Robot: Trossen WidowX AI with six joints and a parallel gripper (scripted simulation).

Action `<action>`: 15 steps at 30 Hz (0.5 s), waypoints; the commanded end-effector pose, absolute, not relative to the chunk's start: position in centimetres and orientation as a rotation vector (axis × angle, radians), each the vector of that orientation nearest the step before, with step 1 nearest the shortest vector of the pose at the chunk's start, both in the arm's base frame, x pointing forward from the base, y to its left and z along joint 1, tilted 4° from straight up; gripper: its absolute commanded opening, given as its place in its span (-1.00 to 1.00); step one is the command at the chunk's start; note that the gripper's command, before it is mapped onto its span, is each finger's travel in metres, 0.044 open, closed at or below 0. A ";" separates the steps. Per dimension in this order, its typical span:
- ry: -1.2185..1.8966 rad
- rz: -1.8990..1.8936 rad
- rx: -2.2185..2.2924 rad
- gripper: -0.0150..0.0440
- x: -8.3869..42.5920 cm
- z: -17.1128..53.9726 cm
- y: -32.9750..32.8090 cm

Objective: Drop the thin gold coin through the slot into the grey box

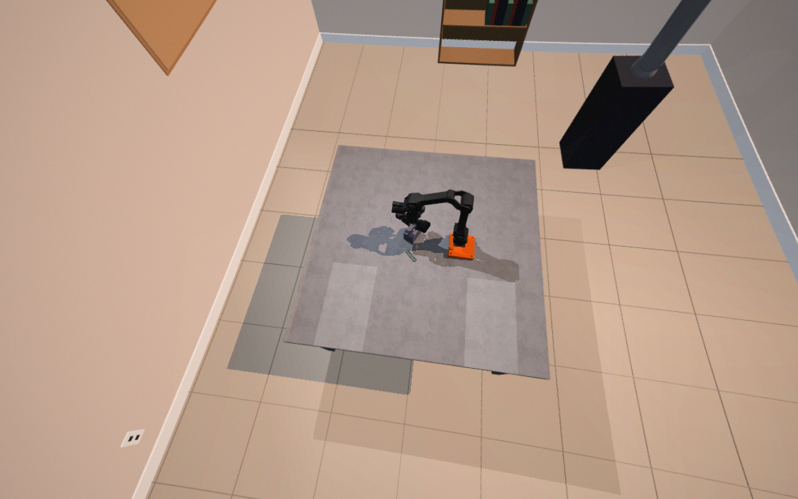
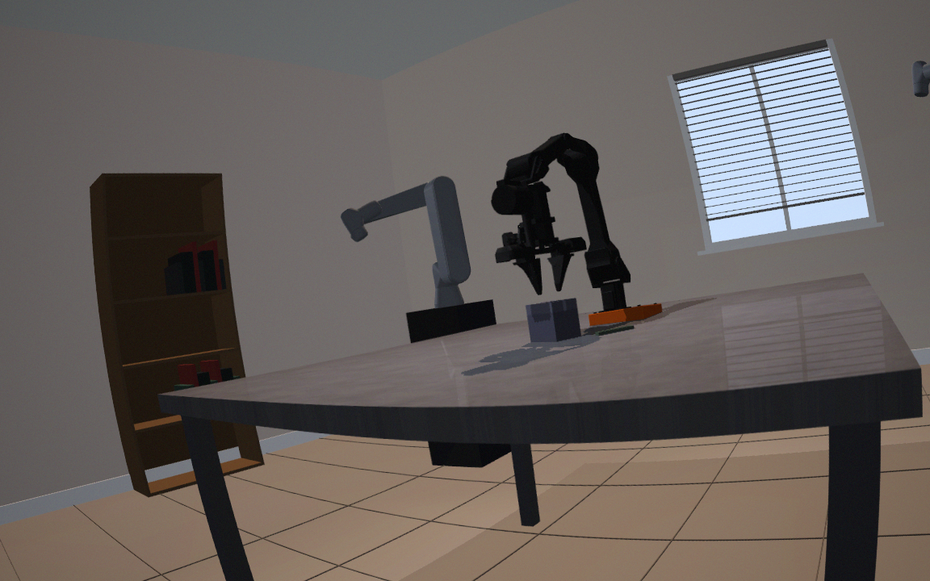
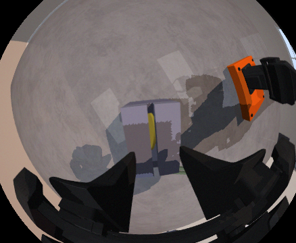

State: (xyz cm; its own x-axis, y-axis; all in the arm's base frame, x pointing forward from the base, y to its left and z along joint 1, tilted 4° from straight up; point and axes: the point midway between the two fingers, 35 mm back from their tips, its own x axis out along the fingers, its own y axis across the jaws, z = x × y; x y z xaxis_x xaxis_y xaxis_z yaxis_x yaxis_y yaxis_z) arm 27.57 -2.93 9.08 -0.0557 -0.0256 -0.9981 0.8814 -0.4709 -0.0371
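While viewing gold coin edgewise in slot of grey box | judged light, stiff, slippery | saw claw parted, holding nothing | favoured flat faces near upper rim for any regrip

Hand above grey box; green holder near box; orange base on table.

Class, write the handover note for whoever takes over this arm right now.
Gripper: open above the box, holding nothing.
Coin: on edge in the slot of the grey box; how deep it sits is unclear.
Green holder: on the table beside the box, without the coin.
Done: coin picked up, brought to the slot, released.
Left: confirm it drops fully inside.
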 end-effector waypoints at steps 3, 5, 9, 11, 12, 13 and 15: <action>0.939 -1.610 1.511 0.68 27.7 10.6 -2.9; 0.939 -1.610 1.510 0.85 27.8 10.8 -2.9; 0.943 -1.615 1.506 1.00 27.7 14.3 -2.8; 0.943 -1.616 1.505 1.00 27.6 15.0 -2.8; 0.943 -1.616 1.505 1.00 27.6 15.0 -2.8; 0.943 -1.616 1.505 1.00 27.6 15.0 -2.8; 0.943 -1.616 1.505 1.00 27.6 15.0 -2.8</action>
